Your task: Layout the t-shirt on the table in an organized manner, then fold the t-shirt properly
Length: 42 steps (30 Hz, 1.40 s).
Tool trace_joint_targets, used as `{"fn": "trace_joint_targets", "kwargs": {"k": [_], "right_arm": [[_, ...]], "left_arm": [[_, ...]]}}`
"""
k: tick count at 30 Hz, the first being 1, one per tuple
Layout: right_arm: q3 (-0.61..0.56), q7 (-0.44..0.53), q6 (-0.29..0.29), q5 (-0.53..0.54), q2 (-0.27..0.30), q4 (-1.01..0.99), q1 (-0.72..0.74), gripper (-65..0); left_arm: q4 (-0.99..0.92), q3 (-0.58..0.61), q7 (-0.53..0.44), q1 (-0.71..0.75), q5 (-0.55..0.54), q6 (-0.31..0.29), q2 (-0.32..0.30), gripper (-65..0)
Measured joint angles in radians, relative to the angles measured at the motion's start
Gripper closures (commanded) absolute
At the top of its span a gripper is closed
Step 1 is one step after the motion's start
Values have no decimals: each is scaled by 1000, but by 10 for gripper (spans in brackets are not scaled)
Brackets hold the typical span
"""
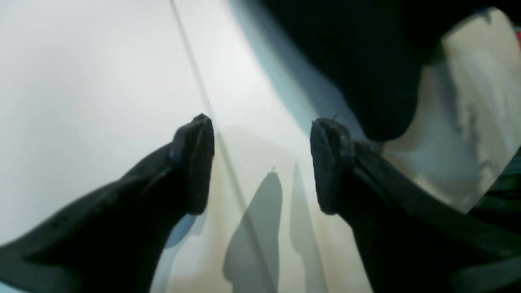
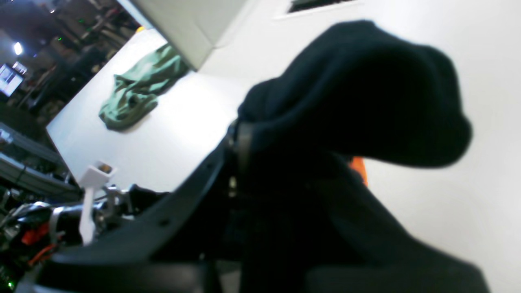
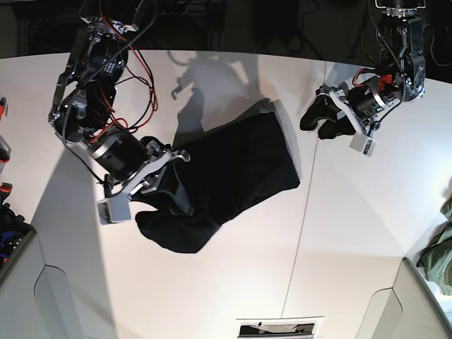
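In the right wrist view the nearest thing, filling the lower centre and right of the frame, is the large plain black cloth t-shirt (image 2: 358, 93), bunched into a rounded lump over the right claw (image 2: 240, 162). The claw is clenched on that cloth, and a sliver of orange print (image 2: 359, 169) shows below the lump. This looks like a grip taken to drag or lift one edge so the garment can be spread out.

In the base view, near the middle, the t-shirt (image 3: 233, 173) lies as a crumpled slanted mass on the wide smooth white bench (image 3: 353, 233), with the right claw (image 3: 166, 187) buried in its lower-left end. No sleeves or collar can be made out, so the laying-out is probably unfinished and the folding not begun.

In the left wrist view the left claw (image 1: 260, 162) stands released, its two dark pads wide apart with only bare bench (image 1: 81, 81) and the thin dark seam line (image 1: 191, 61) between them. A black fold of the t-shirt (image 1: 366, 69) lies beyond it at upper right, near one pad.

In the base view this claw (image 3: 328, 116) hangs at upper right, apart from the cloth's far corner, likely ready to take it.

Farthest off, at the upper left of the right wrist view, an olive-green garment (image 2: 138, 89) lies crumpled on the bench, well apart.
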Motion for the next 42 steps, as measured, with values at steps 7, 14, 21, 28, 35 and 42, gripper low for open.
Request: {"fn": "trace_joint_targets", "kwargs": {"k": [7, 14, 21, 28, 35, 42], "right_arm": [[-191, 88, 0, -170, 4, -80, 2, 0], [-374, 196, 0, -195, 5, -225, 2, -451], [-591, 192, 0, -195, 5, -245, 35, -449], [-600, 188, -18, -354, 5, -236, 92, -287], [-438, 184, -144, -465, 5, -232, 117, 0], [-245, 182, -148, -464, 5, -229, 116, 0]], "left_arm": [[0, 1, 1, 0, -17, 0, 31, -401], [0, 1, 48, 0, -112, 0, 32, -401], [0, 1, 76, 0, -141, 0, 37, -401], [2, 0, 103, 0, -140, 0, 37, -395], [188, -3, 166, 5, -134, 6, 9, -94], [367, 11, 139, 3, -136, 0, -50, -92]]}}
